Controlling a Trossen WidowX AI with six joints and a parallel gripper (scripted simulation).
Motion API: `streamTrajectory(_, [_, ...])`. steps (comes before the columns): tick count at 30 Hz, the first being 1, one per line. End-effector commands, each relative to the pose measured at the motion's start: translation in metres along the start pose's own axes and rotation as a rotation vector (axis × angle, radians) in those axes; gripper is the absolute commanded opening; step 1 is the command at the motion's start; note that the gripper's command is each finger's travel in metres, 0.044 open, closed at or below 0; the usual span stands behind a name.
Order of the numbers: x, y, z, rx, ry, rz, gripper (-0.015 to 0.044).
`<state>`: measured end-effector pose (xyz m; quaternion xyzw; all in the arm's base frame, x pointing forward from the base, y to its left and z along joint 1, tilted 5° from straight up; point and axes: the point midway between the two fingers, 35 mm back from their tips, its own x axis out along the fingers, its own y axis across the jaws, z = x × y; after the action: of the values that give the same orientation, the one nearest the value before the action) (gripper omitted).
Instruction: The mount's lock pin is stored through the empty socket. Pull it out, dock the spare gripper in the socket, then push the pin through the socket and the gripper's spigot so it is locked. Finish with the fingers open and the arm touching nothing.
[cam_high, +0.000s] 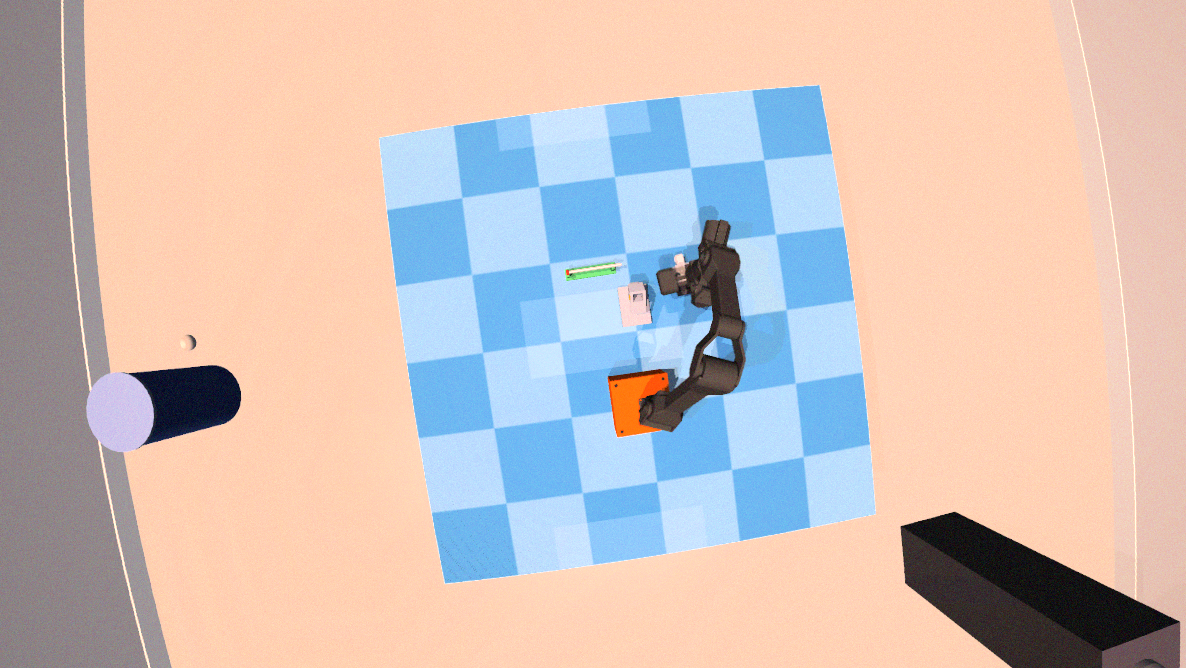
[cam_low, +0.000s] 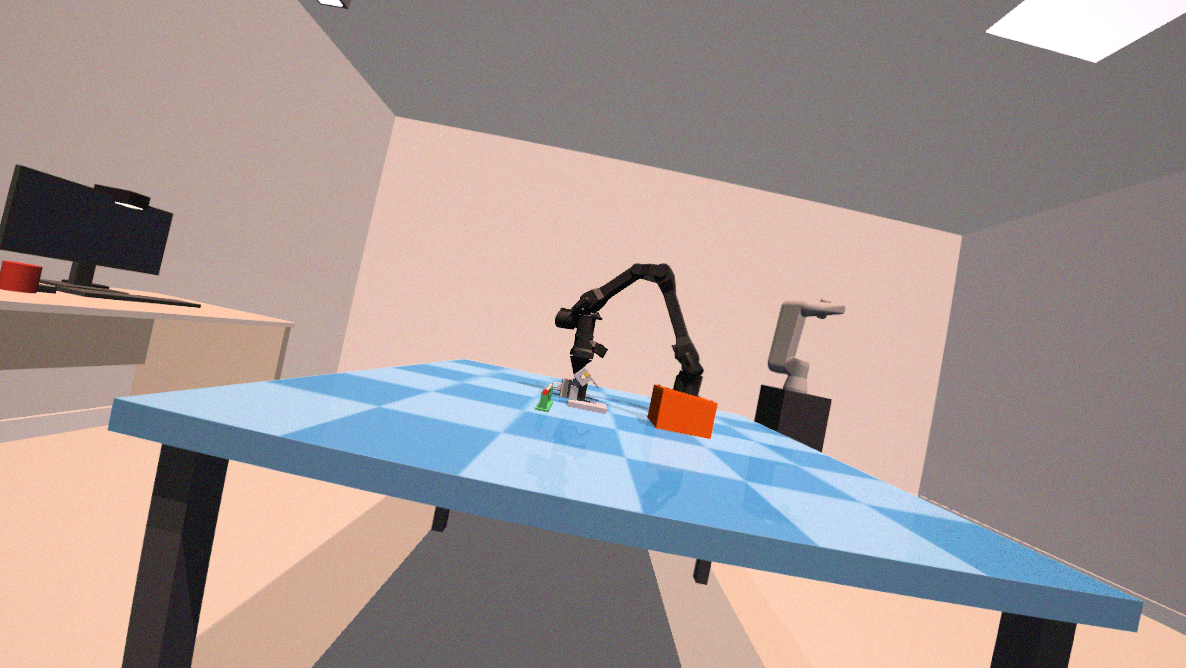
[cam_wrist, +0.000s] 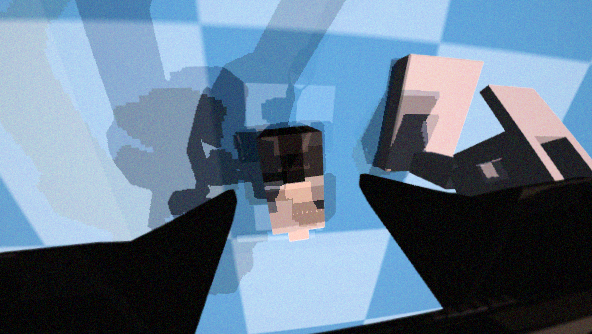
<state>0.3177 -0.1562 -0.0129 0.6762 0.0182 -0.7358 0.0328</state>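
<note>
My gripper (cam_wrist: 298, 187) is open and points down. In the wrist view the spare gripper (cam_wrist: 297, 205), a block with pale pink and dark parts, shows between the open fingers, not held; a pale part of it also shows in the top view (cam_high: 680, 263). The pale pink mount (cam_high: 634, 316) (cam_low: 586, 406) stands beside it, its tilted socket (cam_high: 638, 297) (cam_low: 584, 377) above the base. A pale rod (cam_high: 593, 268) with a red end, which looks like the lock pin, lies on a green rack (cam_high: 580, 277) (cam_low: 543, 406). My fingertips are hidden in the top view.
An orange block (cam_high: 634, 402) (cam_low: 683, 412) is at the arm's base. Pale pink parts (cam_wrist: 450, 100) of what looks like the mount are close to the right finger in the wrist view. The table (cam_high: 481, 315) (cam_low: 414, 431) is checkered blue.
</note>
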Motion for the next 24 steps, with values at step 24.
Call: streamTrajectory(24, [-0.059, 0.001, -0.002, -1.187, 0.193, 0.129, 0.0440])
